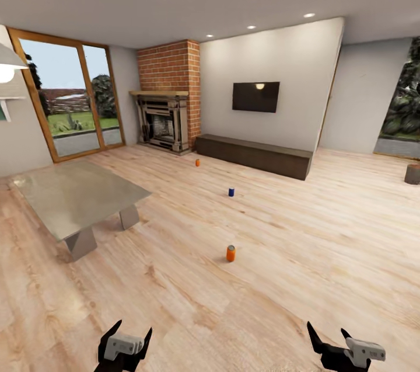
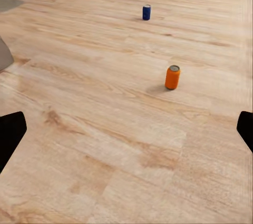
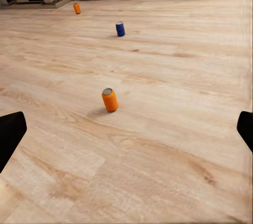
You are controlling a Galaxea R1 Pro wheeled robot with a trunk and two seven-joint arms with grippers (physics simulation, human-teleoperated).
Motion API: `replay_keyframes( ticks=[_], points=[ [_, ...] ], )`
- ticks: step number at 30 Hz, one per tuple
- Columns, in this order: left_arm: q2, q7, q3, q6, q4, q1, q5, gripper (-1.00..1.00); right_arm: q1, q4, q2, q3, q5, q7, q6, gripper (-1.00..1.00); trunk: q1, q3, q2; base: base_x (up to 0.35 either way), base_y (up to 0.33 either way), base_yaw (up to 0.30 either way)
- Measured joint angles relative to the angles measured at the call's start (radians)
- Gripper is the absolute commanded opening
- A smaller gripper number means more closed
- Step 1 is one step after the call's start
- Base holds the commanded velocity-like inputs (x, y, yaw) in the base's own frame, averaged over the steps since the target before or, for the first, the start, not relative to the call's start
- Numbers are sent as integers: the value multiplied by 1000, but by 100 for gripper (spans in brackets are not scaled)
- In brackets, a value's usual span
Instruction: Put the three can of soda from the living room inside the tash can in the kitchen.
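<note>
- We found the three cans upright on the wood floor [image 1: 326, 232], well apart, strung from near to far: the near orange can [image 1: 231, 253], the dark blue can [image 1: 231, 192], and the far orange can [image 1: 198, 163] close to the fireplace [image 1: 164, 121].
- We judged each can light, rigid and smooth-walled, so likely to slip or tip under a glancing touch; we would take it across the mid-body, jaws square to the side wall.
- We held the left gripper [image 1: 125, 344] and the right gripper [image 1: 339, 344] low and near, both spread wide with nothing between the fingers.
- We had open floor between the grippers and the near orange can. The grey-topped coffee table [image 1: 76, 194] stood to the left, its near corner the closest edge to mind.
- The long dark cabinet [image 1: 254, 155] bounded the far side, behind the dark blue can.
- We saw a small round bin [image 1: 413, 174] at the far right edge, too partial to identify.
</note>
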Motion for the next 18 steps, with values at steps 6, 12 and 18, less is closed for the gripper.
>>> replay_keyframes(
  ticks=[6, 12, 18],
  points=[
    [0, -1, 0, 0, 0, 0, 0, 100, 0, -1, 0, 0, -1, -1, 3, 100, 0, 3, 0, 0, 7, -250],
    [0, -4, 0, 0, 1, 0, 0, 100, 0, -1, 0, 0, -1, -1, 5, 100, 0, 6, 0, 0, 224, -250],
    [0, -3, 0, -3, 1, 0, 0, 100, 0, -2, 0, -4, -1, -1, 5, 100, 0, 10, 0, 0, 156, -250]
  ],
)
